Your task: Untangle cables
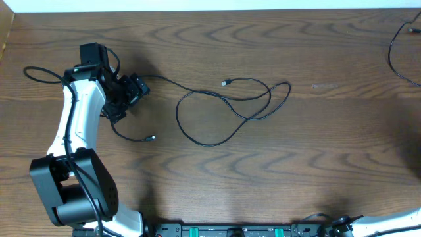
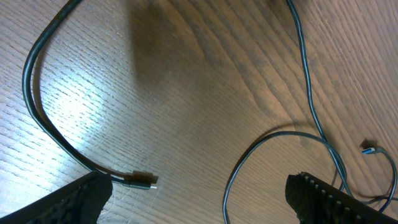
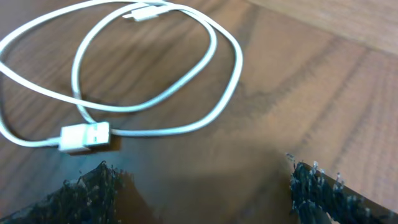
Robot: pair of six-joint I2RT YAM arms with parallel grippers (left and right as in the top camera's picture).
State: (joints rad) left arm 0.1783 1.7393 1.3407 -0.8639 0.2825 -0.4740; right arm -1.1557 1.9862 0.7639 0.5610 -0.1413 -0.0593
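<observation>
While the left gripper (image 2: 199, 202) hovers with jaws wide apart over the grained wood table (image 1: 316, 151), thin black cable (image 2: 26, 78) curls in loops beneath, glossy white cable (image 3: 87, 137) coils before the right gripper (image 3: 199, 186), jaws likewise apart

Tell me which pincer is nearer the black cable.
Left. The left pincer hovers over one end of the black cable; the right pincer is over the white cable, no black cable in its view.
</observation>
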